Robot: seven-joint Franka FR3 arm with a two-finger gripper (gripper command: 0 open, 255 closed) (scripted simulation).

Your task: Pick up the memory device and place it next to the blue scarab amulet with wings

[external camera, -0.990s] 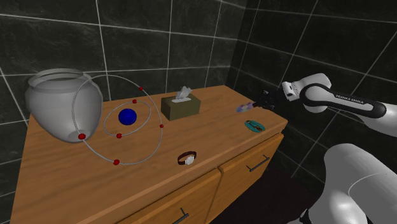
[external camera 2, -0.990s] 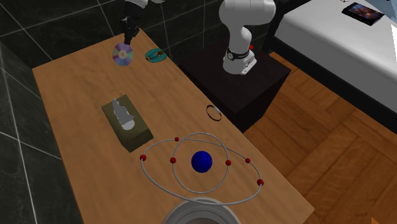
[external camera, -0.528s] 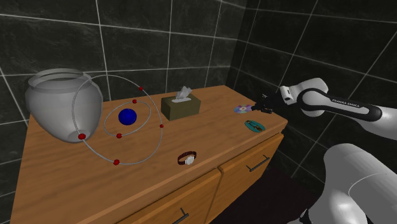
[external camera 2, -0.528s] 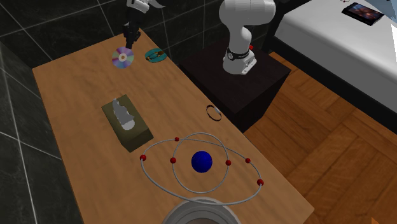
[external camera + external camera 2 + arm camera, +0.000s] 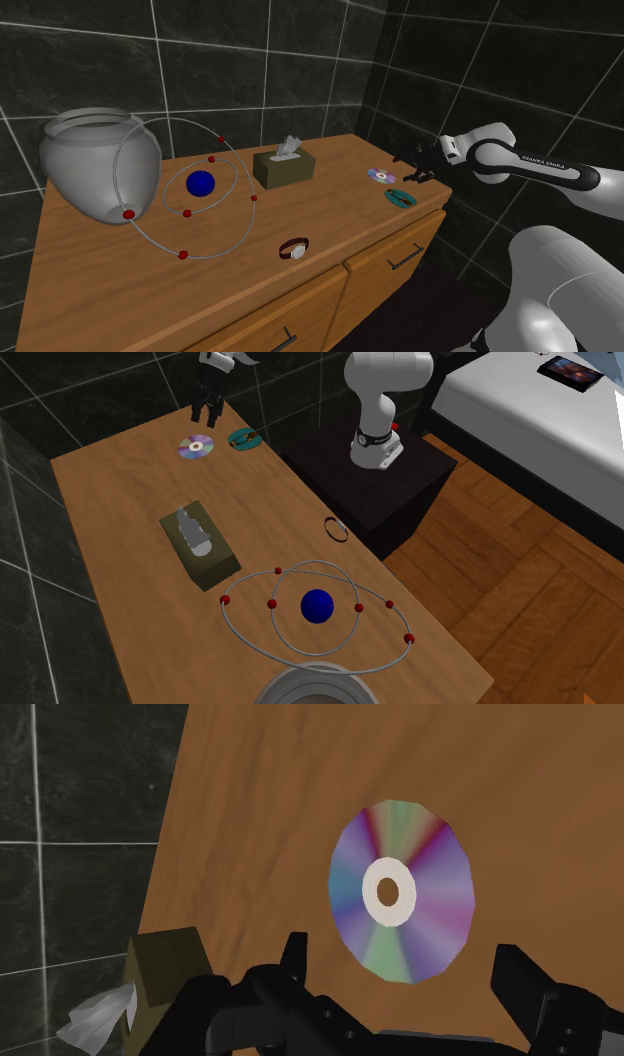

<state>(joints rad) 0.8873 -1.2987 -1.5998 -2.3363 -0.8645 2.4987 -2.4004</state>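
Probably a home bedroom: dark tiled walls, wooden drawer cabinet, tissue box.

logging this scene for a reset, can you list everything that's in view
flat round disc: one, iridescent purple-green, lying on the wooden counter
winged scarab amulet: one, teal, beside the disc
tissue box: one, olive, mid counter
wide jar: one, grey, counter's far end
atom model: one, grey rings, blue ball, red beads, beside the jar
wristwatch: one, brown strap, counter's front edge
arm: one, white
gripper: one, black, open, over the disc
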